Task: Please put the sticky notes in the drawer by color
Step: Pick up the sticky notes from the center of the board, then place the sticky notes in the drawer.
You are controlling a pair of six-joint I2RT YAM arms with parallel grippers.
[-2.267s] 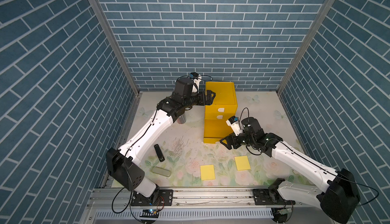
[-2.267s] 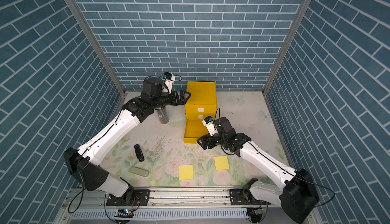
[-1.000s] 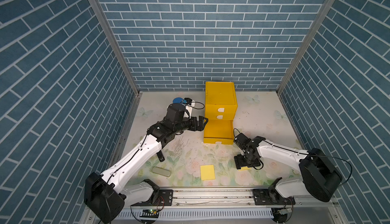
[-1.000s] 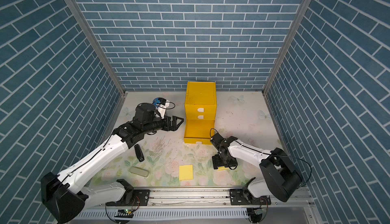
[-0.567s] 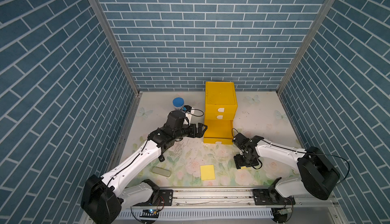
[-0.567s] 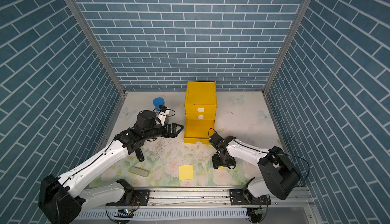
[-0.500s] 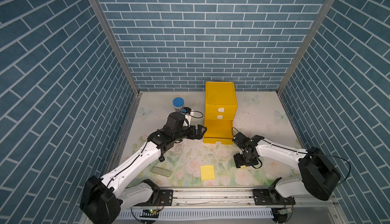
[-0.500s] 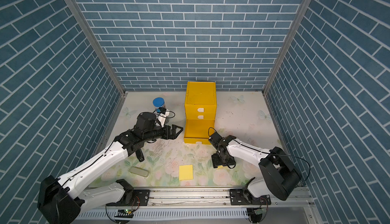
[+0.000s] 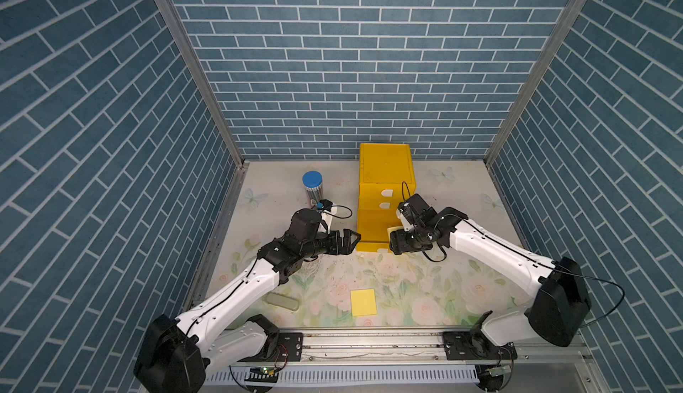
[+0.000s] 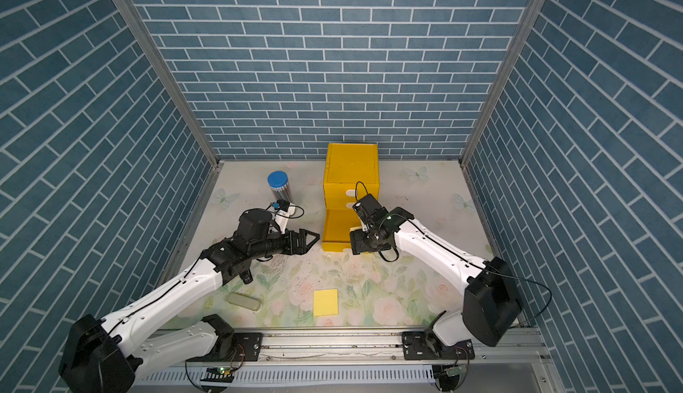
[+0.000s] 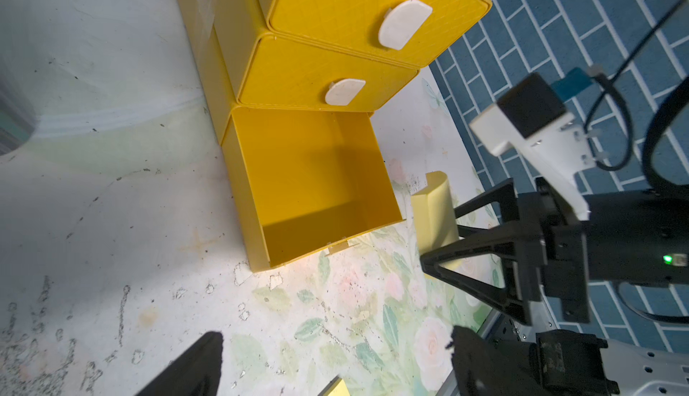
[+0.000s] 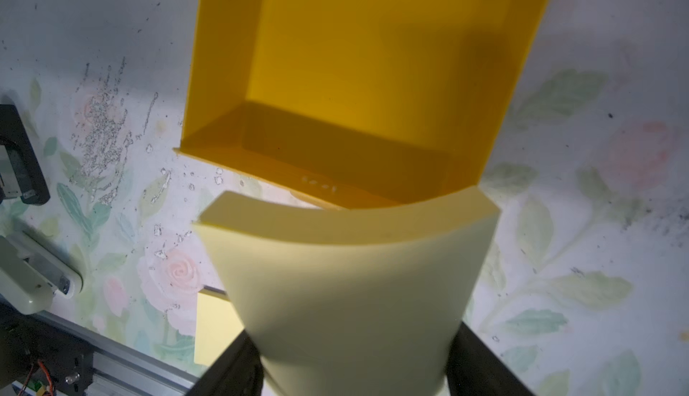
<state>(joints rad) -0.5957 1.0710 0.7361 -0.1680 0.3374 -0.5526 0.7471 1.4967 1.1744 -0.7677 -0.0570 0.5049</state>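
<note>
The yellow drawer (image 9: 384, 173) cabinet stands at the back; its bottom drawer (image 11: 317, 174) is pulled out and shows a bare floor, while the two upper ones are closed. My right gripper (image 9: 392, 239) holds a pale yellow sticky note (image 12: 354, 282), which bows between its fingers just above the open drawer's front right corner. A second yellow sticky note (image 9: 364, 302) lies flat on the table near the front edge. Beside the open drawer's front left corner, my left gripper (image 9: 351, 241) hangs open with nothing between its fingers (image 11: 194, 368).
A clear cylinder with a blue lid (image 9: 313, 187) stands left of the cabinet, behind my left wrist. A flat grey-green case (image 9: 282, 302) lies at the front left. A small black object (image 10: 245, 276) shows under the left arm. The mounting rail (image 9: 369, 343) runs along the front.
My right gripper has closed on a yellow sticky note on the table and lifted it back to the open drawer's front. The left gripper has moved down beside the drawer.
</note>
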